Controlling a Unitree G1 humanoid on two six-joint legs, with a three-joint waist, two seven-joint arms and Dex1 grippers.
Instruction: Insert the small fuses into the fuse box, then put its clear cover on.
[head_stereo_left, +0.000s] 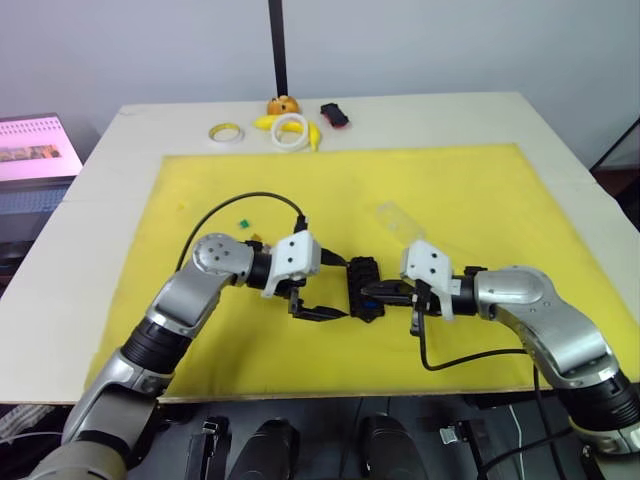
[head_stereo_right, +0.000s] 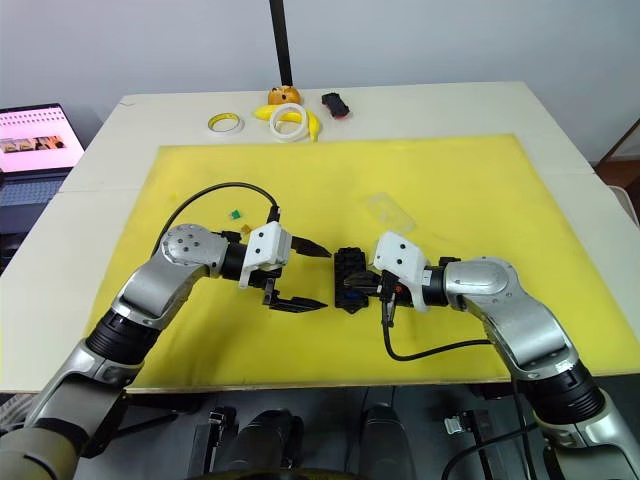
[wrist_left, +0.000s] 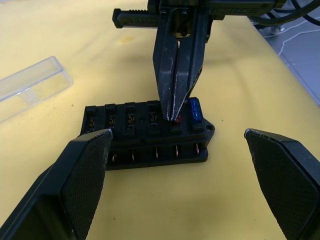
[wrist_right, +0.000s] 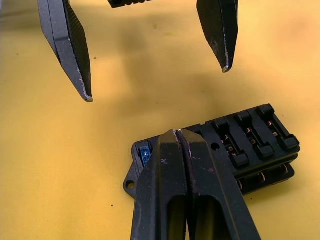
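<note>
The black fuse box (head_stereo_left: 363, 288) lies on the yellow mat between my two grippers. My right gripper (wrist_left: 175, 119) is shut, its tips pressed down on a slot in the box's top row with a speck of a red small fuse (wrist_left: 178, 121) pinched between them. A blue fuse (wrist_left: 195, 109) sits in the end slot beside it. My left gripper (head_stereo_right: 326, 278) stands open just left of the box, one finger on each side and touching nothing. The clear cover (head_stereo_left: 398, 220) lies flat on the mat behind the box. A loose green fuse (head_stereo_left: 241, 222) rests behind my left wrist.
At the table's far edge lie a yellow tape ring (head_stereo_left: 226, 132), a white ring (head_stereo_left: 291, 132), a small orange object (head_stereo_left: 284, 104) and a black-and-red object (head_stereo_left: 335, 115). A laptop (head_stereo_left: 35, 150) stands off the table's left side. The yellow mat (head_stereo_left: 480, 200) covers most of the tabletop.
</note>
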